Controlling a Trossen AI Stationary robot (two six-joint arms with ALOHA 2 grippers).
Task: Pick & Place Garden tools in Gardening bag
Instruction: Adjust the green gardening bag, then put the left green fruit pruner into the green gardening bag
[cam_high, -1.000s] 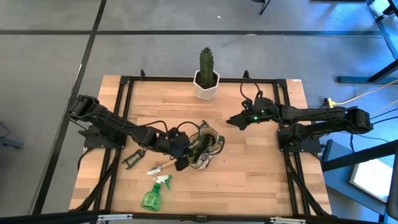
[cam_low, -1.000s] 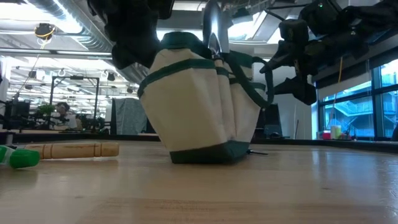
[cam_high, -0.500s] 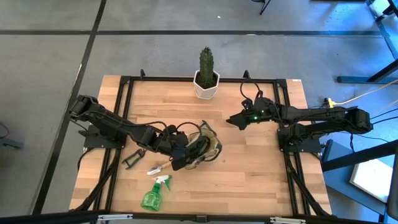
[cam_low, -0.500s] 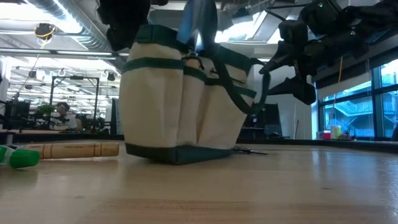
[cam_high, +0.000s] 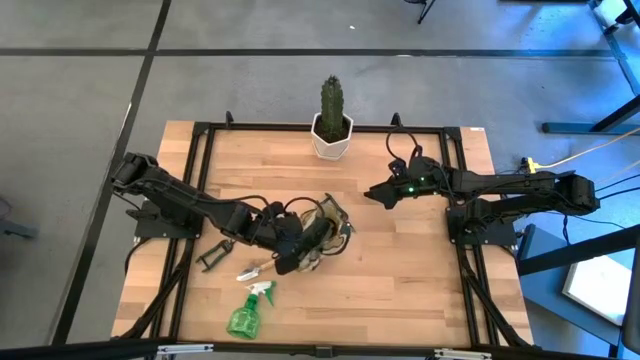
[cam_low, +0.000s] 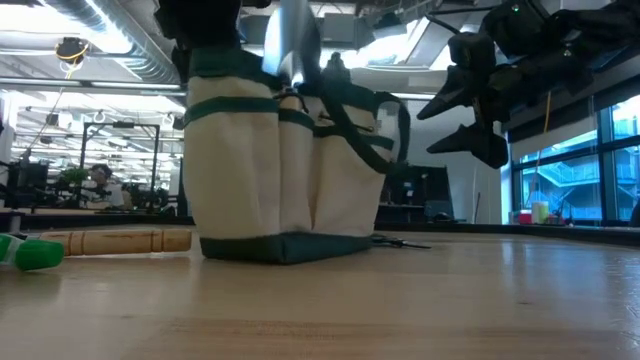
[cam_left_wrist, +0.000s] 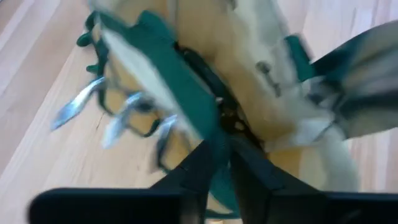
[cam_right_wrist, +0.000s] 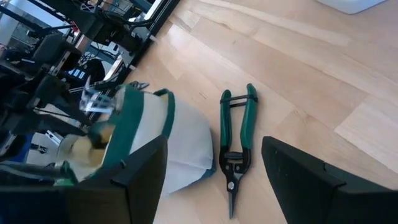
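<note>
Wooden table (cam_high: 400, 270) carries an upright tan-and-green gardening bag (cam_low: 285, 170) near its middle. The left gripper (cam_high: 290, 255) pinches the bag's green rim between nearly closed fingers. The right gripper (cam_high: 372, 193) hovers apart, jaws spread, holding nothing. Green-handled shears (cam_right_wrist: 235, 146) lie just beside the bag

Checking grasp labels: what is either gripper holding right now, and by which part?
The left gripper pinches the gardening bag at its green-trimmed top rim. The right gripper is open and holds nothing, raised above the table off to the bag's side.
</note>
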